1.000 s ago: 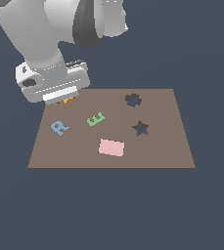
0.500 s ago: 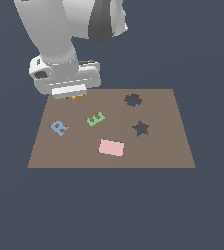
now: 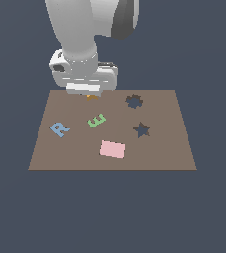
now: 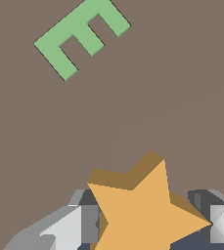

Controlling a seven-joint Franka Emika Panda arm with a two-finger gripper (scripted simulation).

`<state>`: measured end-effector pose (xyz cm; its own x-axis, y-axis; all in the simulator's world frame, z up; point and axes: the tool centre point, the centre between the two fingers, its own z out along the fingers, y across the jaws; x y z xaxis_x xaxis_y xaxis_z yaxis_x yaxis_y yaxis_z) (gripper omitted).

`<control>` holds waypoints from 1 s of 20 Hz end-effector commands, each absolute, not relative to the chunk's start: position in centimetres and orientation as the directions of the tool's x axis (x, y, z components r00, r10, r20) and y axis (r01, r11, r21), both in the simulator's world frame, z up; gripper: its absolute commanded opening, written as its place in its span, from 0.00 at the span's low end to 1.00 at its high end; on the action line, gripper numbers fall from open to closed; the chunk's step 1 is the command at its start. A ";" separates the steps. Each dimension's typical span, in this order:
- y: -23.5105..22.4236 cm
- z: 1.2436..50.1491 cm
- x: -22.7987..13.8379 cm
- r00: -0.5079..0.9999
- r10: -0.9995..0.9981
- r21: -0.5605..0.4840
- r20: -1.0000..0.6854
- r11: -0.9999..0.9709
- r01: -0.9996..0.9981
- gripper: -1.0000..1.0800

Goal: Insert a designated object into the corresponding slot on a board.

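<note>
**One orange star held above the board's far edge**

One gripper (image 3: 91,92) hangs over the far edge of the brown board (image 3: 173,148), toward the exterior view's left of centre. Its fingers (image 4: 64,227) are pinched on the orange star (image 4: 143,210), one pad on either side; in the exterior view only a sliver of orange shows under the gripper body. The wrist view shows the star lifted clear of the board surface, with the green E (image 4: 81,34) lying flat beyond it.

On the board, the star-shaped slot (image 3: 142,130) sits toward the exterior view's right, well apart from the held star. The round scalloped cutout (image 3: 133,101) lies just beyond that slot, nearer the far edge. The green E rests near the middle of the board, the blue R (image 3: 60,129) toward the exterior view's left, and the pink rectangle (image 3: 112,148) near the front, between the E and the star slot.
</note>
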<state>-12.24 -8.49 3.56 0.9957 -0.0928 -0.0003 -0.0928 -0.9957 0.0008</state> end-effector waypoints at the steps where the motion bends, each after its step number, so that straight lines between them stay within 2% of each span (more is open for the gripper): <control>1: -7.1 3.6 -12.3 0.986 -0.168 0.001 0.000 -0.986 -0.168 0.00; 11: -1.7 3.7 -11.5 0.896 -0.445 0.001 0.000 -0.896 -0.445 0.00; 20: 2.8 3.8 -9.3 0.746 -0.665 0.001 0.001 -0.746 -0.665 0.00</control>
<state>-9.74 2.10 3.79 0.7772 -0.6293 0.0004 -0.6293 -0.7772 0.0008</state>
